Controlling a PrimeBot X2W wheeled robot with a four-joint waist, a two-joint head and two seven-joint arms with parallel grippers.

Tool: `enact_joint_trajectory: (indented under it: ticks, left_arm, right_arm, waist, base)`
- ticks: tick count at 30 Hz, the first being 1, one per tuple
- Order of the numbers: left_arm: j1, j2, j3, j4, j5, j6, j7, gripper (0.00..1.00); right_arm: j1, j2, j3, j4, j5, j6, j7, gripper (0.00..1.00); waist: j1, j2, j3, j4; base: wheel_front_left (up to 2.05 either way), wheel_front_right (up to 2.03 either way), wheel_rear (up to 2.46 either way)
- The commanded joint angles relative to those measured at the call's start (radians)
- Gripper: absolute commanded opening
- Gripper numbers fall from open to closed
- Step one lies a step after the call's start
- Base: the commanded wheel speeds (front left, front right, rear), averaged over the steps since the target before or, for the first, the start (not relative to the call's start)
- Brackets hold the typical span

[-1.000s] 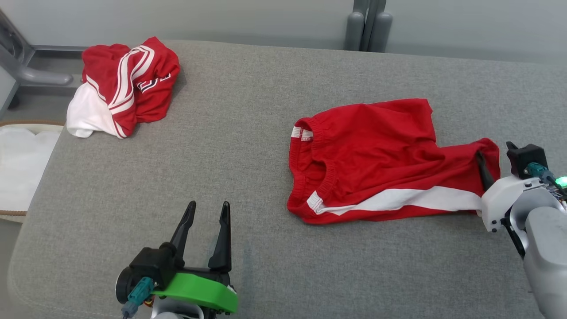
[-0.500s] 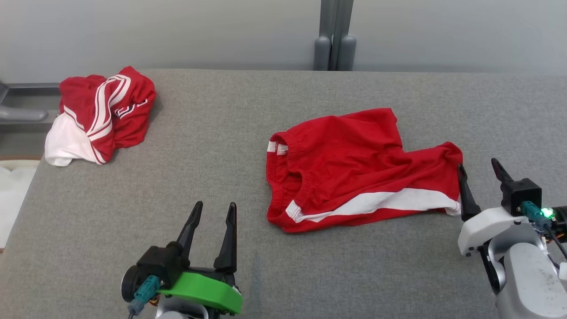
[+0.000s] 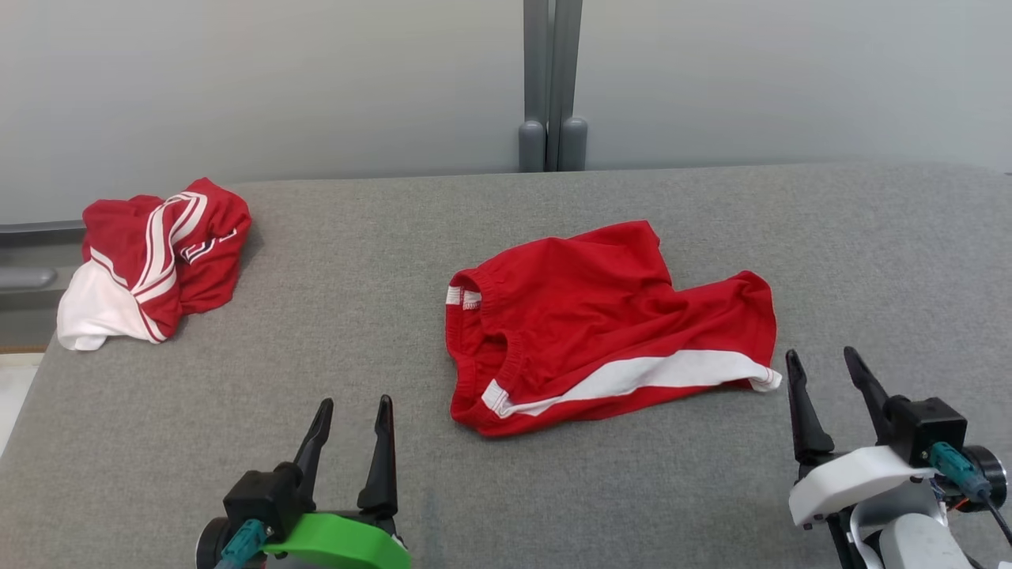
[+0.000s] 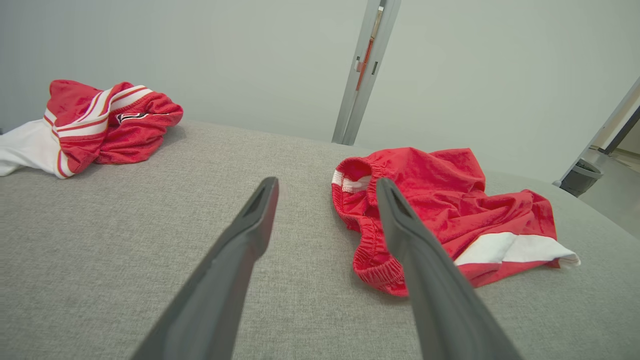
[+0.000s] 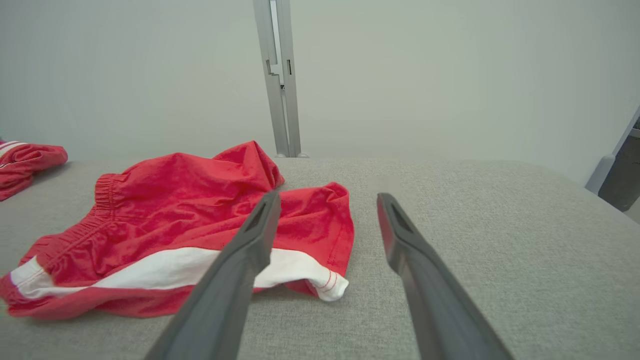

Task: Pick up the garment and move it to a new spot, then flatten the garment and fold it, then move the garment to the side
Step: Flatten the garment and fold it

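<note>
Shorts (image 3: 585,324) on pad (image 3: 379,237); R gripper (image 3: 821,353) beside, spread.

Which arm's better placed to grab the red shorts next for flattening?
Right, probably. The right gripper stands open close beside the leg hem of the red shorts; the left gripper, also open, sits farther from the waistband.

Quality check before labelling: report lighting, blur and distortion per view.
Head view: soft even light, no glare, only a faint shadow beneath the red shorts; sharp throughout. Left wrist view: wide-angle bowing of the grey surface; left end effector fingers softly blurred near the lens. Right wrist view: likewise, shorts crisp.
</note>
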Motion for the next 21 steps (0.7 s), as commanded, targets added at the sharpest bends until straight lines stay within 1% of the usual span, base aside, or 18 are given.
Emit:
enact_joint_trajectory:
  ticks: [1,9,21]
  left_arm:
    - [0.017,0.003,0.008,0.004,0.006,0.002,-0.003,1.0]
    - [0.031,0.002,0.033,0.007,0.011,0.001,-0.003,1.0]
    - [0.026,0.003,0.042,0.011,0.025,0.0,-0.003,1.0]
  right_arm:
    - [0.018,-0.002,0.008,-0.009,0.02,-0.001,-0.001,1.0]
    - [0.052,-0.002,0.028,-0.02,0.057,-0.001,-0.001,1.0]
    - [0.054,-0.002,0.021,-0.022,0.052,-0.001,-0.001,1.0]
  waist:
    - [0.0,0.0,-0.004,-0.004]
    - [0.0,0.0,-0.005,-0.006]
    - [0.0,0.0,-0.002,-0.01]
  base:
    - [0.0,0.0,0.0]
    - [0.0,0.0,0.0]
    - [0.0,0.0,0.0]
